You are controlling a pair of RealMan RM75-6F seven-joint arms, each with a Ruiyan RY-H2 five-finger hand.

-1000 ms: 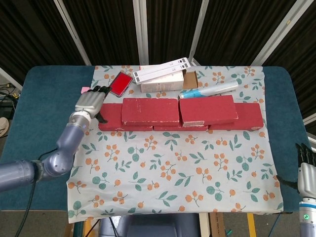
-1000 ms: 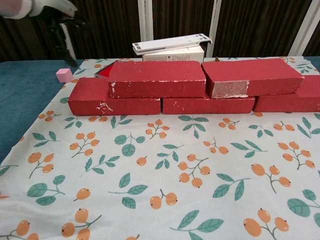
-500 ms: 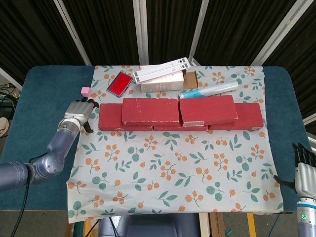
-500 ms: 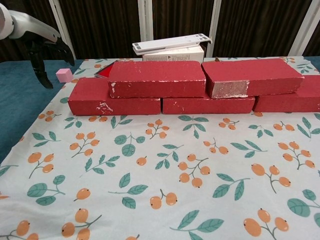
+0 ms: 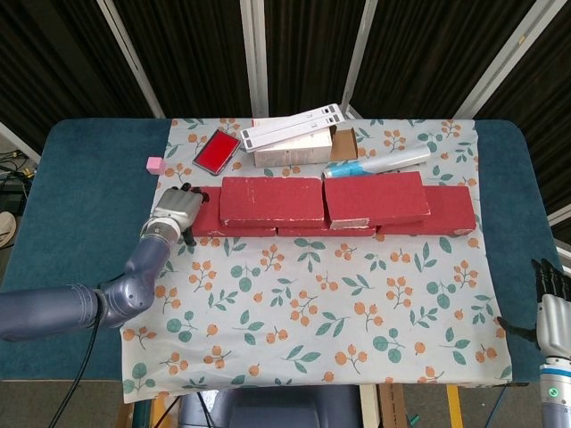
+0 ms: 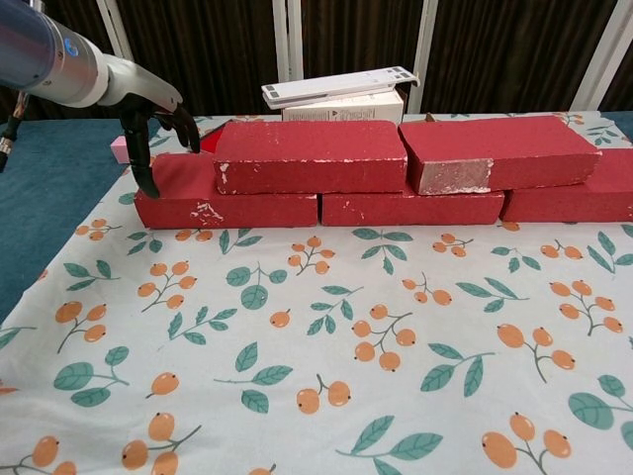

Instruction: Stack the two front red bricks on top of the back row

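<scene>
Two red bricks (image 5: 323,199) lie stacked on the back row (image 6: 226,194). Behind them stand a white box (image 5: 294,143), a red case (image 5: 216,152) and a blue-white tube (image 5: 376,163); a pink cube (image 5: 154,164) sits far left. The left hand (image 5: 178,210) holds nothing, fingers apart at the row's left end. Only the head view shows the right hand (image 5: 552,312), near right, its grip unclear

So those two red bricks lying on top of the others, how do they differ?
The left upper red brick sits square to the row, while the right upper red brick is slightly skewed, seen from the head view. The right one has a pale chipped patch on its front face; the left one shows only thin white scuffs along its edges. Both are flat, rectangular, similar in size, and rest across the bottom row of red bricks.
</scene>
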